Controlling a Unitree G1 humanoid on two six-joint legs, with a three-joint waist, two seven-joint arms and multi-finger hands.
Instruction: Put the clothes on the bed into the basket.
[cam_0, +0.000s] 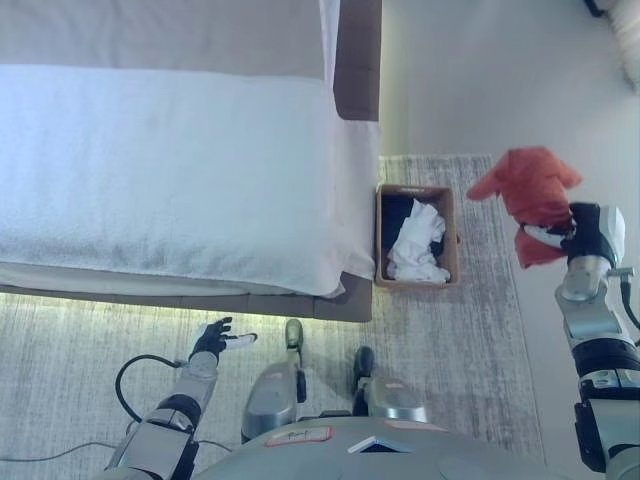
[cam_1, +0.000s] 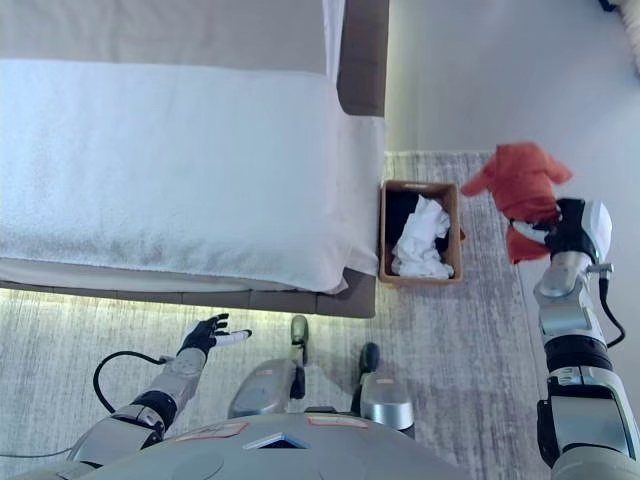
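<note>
My right hand (cam_0: 585, 232) is raised at the right of the view and is shut on a red garment (cam_0: 530, 195), which hangs bunched above the rug, right of the basket. The brown basket (cam_0: 381, 232) stands on the floor by the bed's corner and holds white and dark clothes (cam_0: 418, 243). The bed (cam_0: 160, 170) with its white cover fills the left and shows no clothes on top. My left hand (cam_0: 215, 339) is low at the lower left, near the bed's front edge, fingers spread and holding nothing.
A grey rug (cam_0: 470, 340) lies under the basket and along the bed's foot. Bare pale floor (cam_0: 480, 80) stretches behind the basket. The bed's white cover borders the basket's left side.
</note>
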